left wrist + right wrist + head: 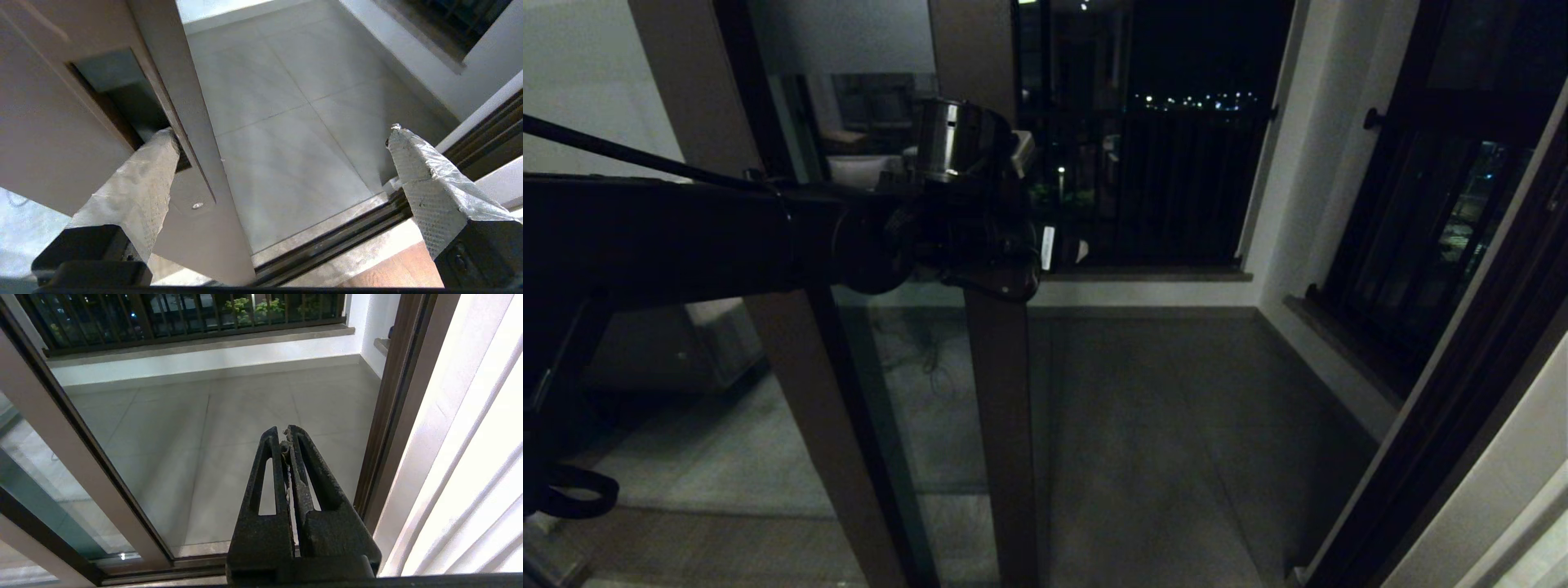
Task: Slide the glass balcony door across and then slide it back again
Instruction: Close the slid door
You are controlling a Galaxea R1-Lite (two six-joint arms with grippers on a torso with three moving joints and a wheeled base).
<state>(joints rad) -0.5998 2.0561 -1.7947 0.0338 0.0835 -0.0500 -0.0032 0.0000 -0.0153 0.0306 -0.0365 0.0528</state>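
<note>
The glass balcony door (1001, 392) stands partly slid over, its brown stile upright in the middle of the head view. My left arm reaches across from the left, with its wrist (980, 237) against that stile. The left gripper (282, 134) is open wide. One taped finger (151, 175) has its tip inside the recessed handle (130, 102) of the door stile (61, 122). The other finger (412, 163) hangs free over the balcony floor. My right gripper (286, 435) is shut on nothing and points down at the floor near the right jamb. It does not show in the head view.
The dark floor track (335, 241) runs across the threshold. Beyond lie the tiled balcony floor (1160, 425) and a black railing (1176, 188). A dark-framed window (1421, 245) stands on the right and the door jamb (1445, 408) beside it. A fixed glass panel (792, 425) is on the left.
</note>
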